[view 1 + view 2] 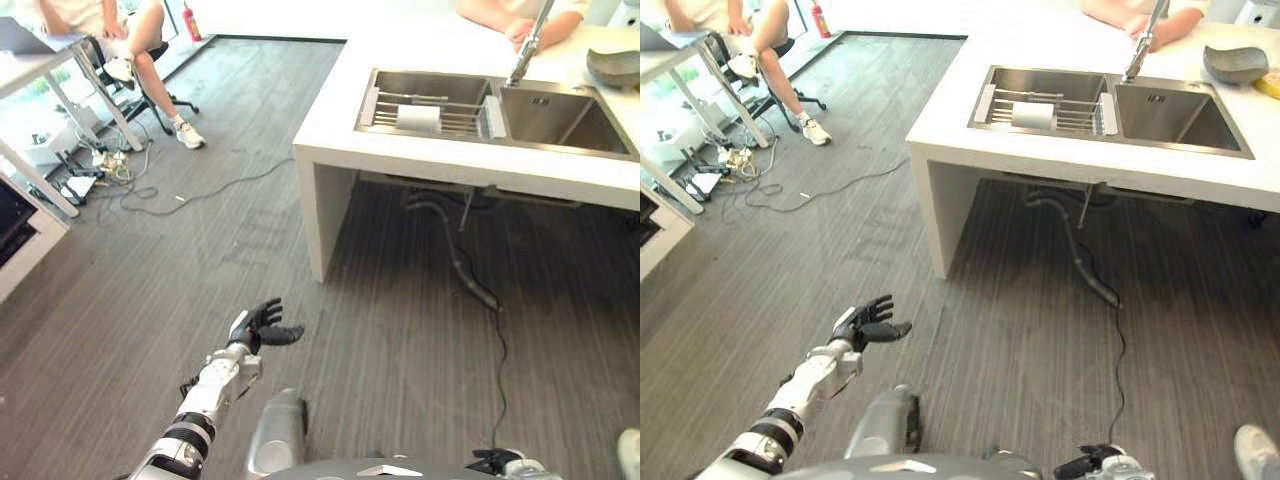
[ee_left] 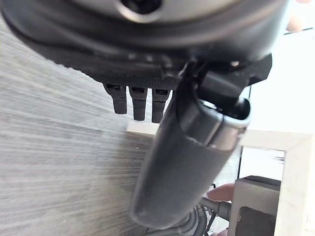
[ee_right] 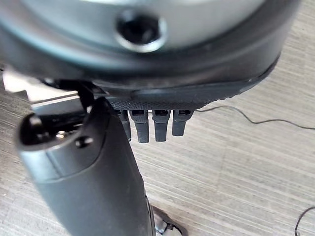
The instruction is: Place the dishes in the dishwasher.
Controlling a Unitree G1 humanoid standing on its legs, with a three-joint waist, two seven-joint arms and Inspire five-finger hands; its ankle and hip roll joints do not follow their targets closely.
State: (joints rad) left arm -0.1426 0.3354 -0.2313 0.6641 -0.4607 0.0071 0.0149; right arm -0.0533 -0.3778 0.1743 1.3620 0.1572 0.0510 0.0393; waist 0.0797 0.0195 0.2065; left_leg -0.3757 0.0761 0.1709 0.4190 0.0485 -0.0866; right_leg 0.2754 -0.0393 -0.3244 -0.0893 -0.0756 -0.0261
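Steel sink: a double stainless sink (image 1: 1160, 120) set in a white counter (image 1: 940, 130) at about 1 o'clock in the head views.
Rack: a wire drying rack (image 1: 1050, 108) spans the sink's left basin, with a white cup-like piece (image 1: 1032, 115) lying on its side on it.
Dish: a grey bowl (image 1: 1234, 63) sits on the counter at 2 o'clock, just past the right basin and well apart from both hands.
Faucet: a metal tap (image 1: 1140, 40) rises behind the sink; a person's arm (image 1: 1120, 12) rests on the counter beside it.
Left hand: the left hand (image 1: 868, 322) hangs over the grey wood-grain floor (image 1: 1020, 330) at 7 o'clock, fingers spread and straight, thumb out, holding nothing.
Right hand: the right hand (image 3: 155, 123) shows in its wrist view over the floor, fingers straight and thumb extended, nothing in its grasp.
Far corner: a seated person (image 1: 130, 50) on a chair by a desk (image 1: 40, 60) at 10 o'clock, loose cables (image 1: 120, 180) on the floor, a red fire extinguisher (image 1: 190, 22) by the wall.
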